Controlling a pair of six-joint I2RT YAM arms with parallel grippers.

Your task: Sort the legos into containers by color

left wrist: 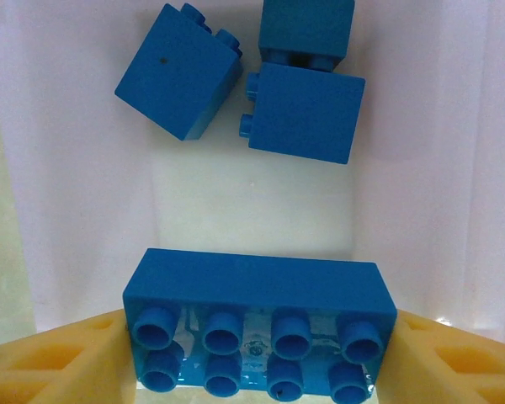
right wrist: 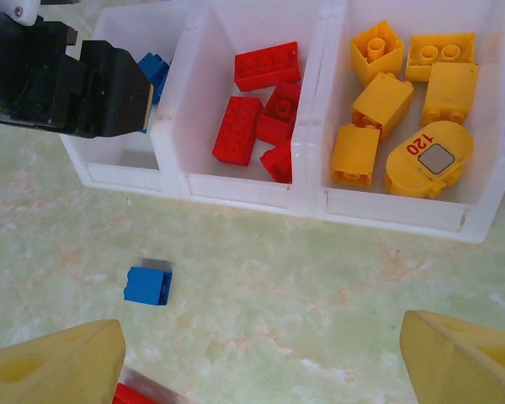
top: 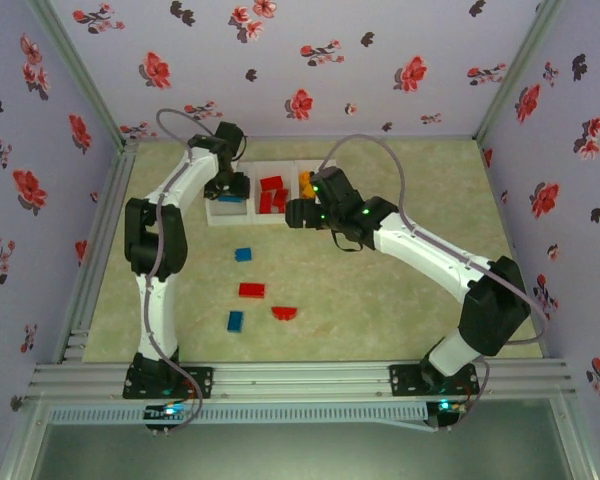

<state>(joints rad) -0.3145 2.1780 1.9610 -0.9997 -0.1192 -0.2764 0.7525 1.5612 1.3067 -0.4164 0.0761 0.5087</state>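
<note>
Three joined containers (top: 270,221) sit near the tabletop's (top: 380,300) far edge, with the left pincer (top: 230,190) above the leftmost container (top: 218,216). Left wrist: it pinches a blue brick (left wrist: 257,290) by its ends, that container's floor straight below. Right wrist: the right pincer (right wrist: 257,358) is spread, empty.

We see lilac walls (top: 460,100) printed with red and black flowers (top: 300,102) enclosing a pale green marbled tabletop (top: 380,300).
</note>
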